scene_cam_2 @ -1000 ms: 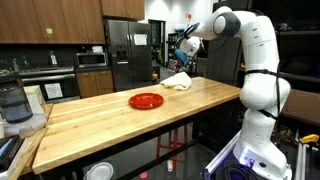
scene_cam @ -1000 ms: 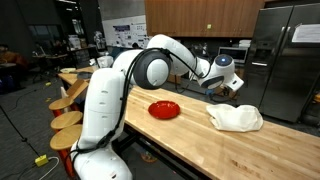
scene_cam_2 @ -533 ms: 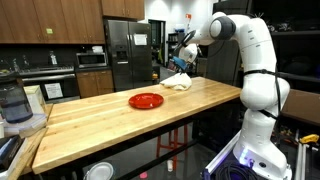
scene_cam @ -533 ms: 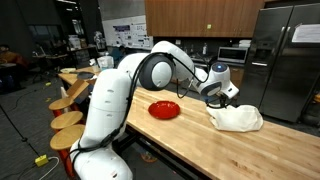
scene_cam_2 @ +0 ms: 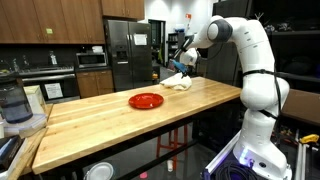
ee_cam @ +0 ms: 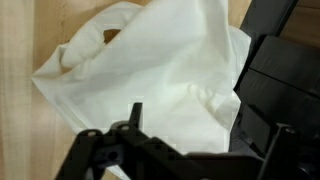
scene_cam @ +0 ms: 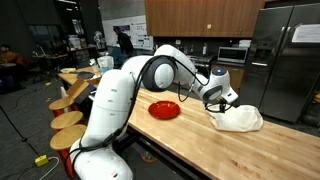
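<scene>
A white cloth (scene_cam: 236, 118) is seen lying in a crumpled heap at one end of the wooden counter (scene_cam: 190, 142). A red plate (scene_cam: 163, 109) is set well apart from it, nearer the middle of the boards. The arm (scene_cam_2: 235, 30) is stretched out over that end, and the fingers (scene_cam: 221, 98) are held low over the edge of the heap that faces the plate. In both exterior views it cannot be made out whether contact is made.

From the wrist view the cloth (ee_cam: 150, 80) is found filling most of the picture, with bare wood showing along one side. The fingers (ee_cam: 92, 150) appear to be spread apart with nothing caught between them, though only their upper parts are shown.

The cloth is judged light, limp and easily bunched, so no shape will be kept once it is lifted, and loose ends can be expected to hang and drag. A raised fold or ridge near the middle of the heap is judged the best place for a pinch. A flat single layer would more likely be slid along the wood than gathered up.
</scene>
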Tool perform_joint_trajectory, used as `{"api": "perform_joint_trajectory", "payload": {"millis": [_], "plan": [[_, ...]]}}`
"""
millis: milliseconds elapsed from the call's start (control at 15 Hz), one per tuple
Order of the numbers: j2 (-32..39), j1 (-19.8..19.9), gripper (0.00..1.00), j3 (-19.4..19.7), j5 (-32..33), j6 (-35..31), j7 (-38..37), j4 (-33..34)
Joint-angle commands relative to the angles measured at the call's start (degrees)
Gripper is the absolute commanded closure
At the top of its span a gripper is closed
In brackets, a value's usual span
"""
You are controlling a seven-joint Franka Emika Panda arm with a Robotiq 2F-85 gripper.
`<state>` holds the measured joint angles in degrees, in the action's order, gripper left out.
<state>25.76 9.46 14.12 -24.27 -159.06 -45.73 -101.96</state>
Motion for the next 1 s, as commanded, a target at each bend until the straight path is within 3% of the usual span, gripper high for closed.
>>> {"api": "perform_joint_trajectory", "payload": {"millis": [0,267,933], "plan": [[-1.02,-0.02,0.00,0.37,-0.39,5.59,-7.92,-0.33],[-1.24,1.40,0.00,-0.80,-2.67,10.55,-14.30,-1.04],[-0.02,2.55,0.00,-0.32,-1.78,10.61,-24.49,-2.11]]}}
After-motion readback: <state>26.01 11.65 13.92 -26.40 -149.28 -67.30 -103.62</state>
